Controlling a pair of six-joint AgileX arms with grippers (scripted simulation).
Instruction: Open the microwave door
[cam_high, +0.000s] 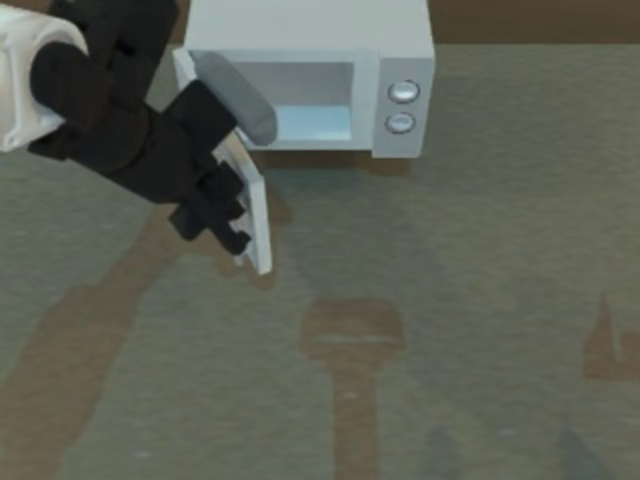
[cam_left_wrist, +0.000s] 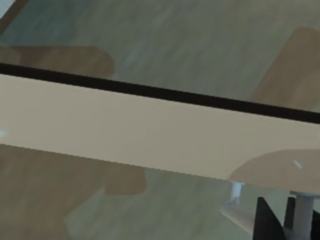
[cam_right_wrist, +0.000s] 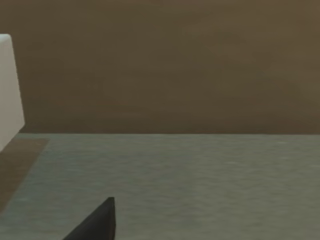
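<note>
The white microwave (cam_high: 310, 30) stands at the back of the table, its pale bluish inside (cam_high: 310, 112) showing. The microwave door (cam_high: 259, 222) is swung out on its left hinge and points toward the front of the table. My left gripper (cam_high: 225, 215) is at the door's free edge, shut on the thin handle. In the left wrist view the door (cam_left_wrist: 150, 130) runs across as a broad pale band, and the white handle post (cam_left_wrist: 303, 212) sits between my left gripper's (cam_left_wrist: 291, 226) black fingers (cam_left_wrist: 265, 222). My right gripper (cam_right_wrist: 100, 225) is parked to the microwave's right, outside the top view.
Two round silver knobs (cam_high: 403, 92) sit on the narrow panel right of the opening. A white corner of the microwave (cam_right_wrist: 7, 90) shows in the right wrist view, with grey-green tabletop (cam_right_wrist: 200, 180) and a brown wall beyond it.
</note>
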